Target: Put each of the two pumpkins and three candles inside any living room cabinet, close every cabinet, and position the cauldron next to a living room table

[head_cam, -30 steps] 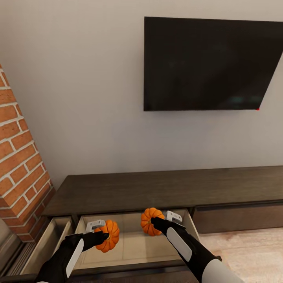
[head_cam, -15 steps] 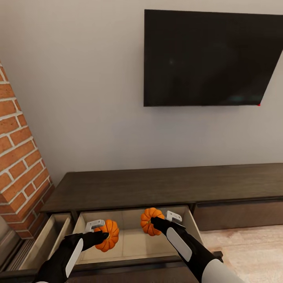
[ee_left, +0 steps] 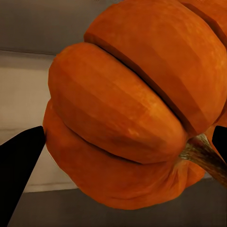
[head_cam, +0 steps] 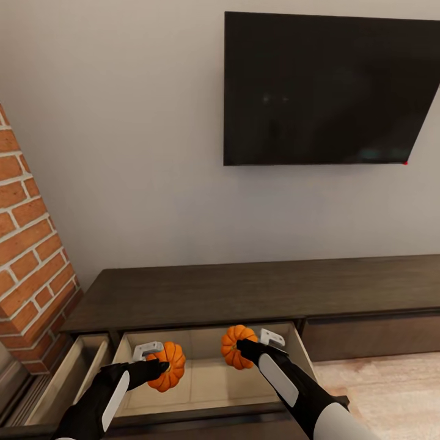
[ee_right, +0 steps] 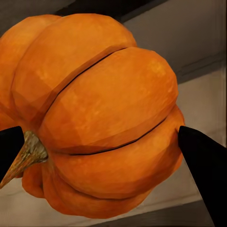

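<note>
Two ribbed orange pumpkins hang over the cabinet's open middle drawer, which has a pale beige inside. My left gripper is shut on the left pumpkin; up close, that pumpkin sits between black fingertips. My right gripper is shut on the right pumpkin, which shows large in the right wrist view with its stem to one side. The dark-brown cabinet runs along the wall. The candles, cauldron and table are out of view.
A second drawer stands open to the left of the middle one. A brick column rises at the left. A black TV hangs on the wall above the cabinet. Pale wood floor shows at the lower right.
The head view has tilted slightly downward, so the scene sits a little higher. The right pumpkin has sunk slightly toward the drawer. The left gripper and its pumpkin hold still.
</note>
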`<state>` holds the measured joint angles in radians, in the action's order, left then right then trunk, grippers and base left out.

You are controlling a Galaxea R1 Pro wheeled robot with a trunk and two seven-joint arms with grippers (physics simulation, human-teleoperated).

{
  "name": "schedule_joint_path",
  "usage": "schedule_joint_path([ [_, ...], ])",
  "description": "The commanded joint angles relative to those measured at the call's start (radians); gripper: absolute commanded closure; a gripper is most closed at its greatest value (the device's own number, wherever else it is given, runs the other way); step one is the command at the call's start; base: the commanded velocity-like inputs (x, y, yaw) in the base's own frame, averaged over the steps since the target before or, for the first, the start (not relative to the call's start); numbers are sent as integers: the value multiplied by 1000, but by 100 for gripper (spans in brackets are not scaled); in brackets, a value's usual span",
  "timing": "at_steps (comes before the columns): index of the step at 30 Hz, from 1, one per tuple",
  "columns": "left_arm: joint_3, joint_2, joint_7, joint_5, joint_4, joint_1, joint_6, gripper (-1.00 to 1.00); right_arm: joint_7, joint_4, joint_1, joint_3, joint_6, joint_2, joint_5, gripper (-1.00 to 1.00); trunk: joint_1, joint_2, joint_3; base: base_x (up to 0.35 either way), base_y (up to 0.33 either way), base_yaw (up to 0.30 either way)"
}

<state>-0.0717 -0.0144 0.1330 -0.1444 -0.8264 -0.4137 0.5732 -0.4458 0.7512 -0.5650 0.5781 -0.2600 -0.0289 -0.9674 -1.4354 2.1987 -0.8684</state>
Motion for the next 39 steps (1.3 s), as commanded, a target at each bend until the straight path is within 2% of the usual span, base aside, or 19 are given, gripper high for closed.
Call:
schedule_joint_path([
  [1,-2,0,0,-7,-1,0,7,100,-31,2,-1,3,-4,0,-8,100,0,0,-1,97,0,0],
  [4,-2,1,0,-5,1,0,7,100,-93,2,-1,3,-30,-6,-9,100,0,0,-1,232,0,0],
  [7,-1,2,0,-5,2,0,7,100,-115,2,-1,3,-57,-17,-9,100,0,0,-1,105,0,0],
  [13,-1,3,0,-4,5,0,6,100,-169,1,-1,3,-70,-22,-9,100,0,0,-1,175,0,0],
  [20,0,4,0,-6,-1,0,5,100,-184,1,-1,3,-101,-29,-8,100,0,0,-1,33,0,0],
  [28,-2,6,-1,-6,-6,0,4,100,-185,2,-1,3,-98,-29,-8,100,-31,56,-26,0,0,0],
  [33,-1,4,-7,-5,-9,0,-19,100,-184,2,-1,3,-92,-29,-7,100,-50,91,-42,0,0,0],
  [35,-1,7,-51,-4,-9,0,-26,100,-183,2,-1,3,-90,-29,-1,100,-57,105,-48,0,0,0],
  [37,2,10,-175,-8,-7,0,-68,100,-178,1,-1,3,-89,-29,39,100,-65,119,-54,0,0,0],
  [39,8,12,-234,-10,-5,0,-103,100,-176,2,-1,3,-88,-30,57,100,-73,133,-60,0,0,0],
])
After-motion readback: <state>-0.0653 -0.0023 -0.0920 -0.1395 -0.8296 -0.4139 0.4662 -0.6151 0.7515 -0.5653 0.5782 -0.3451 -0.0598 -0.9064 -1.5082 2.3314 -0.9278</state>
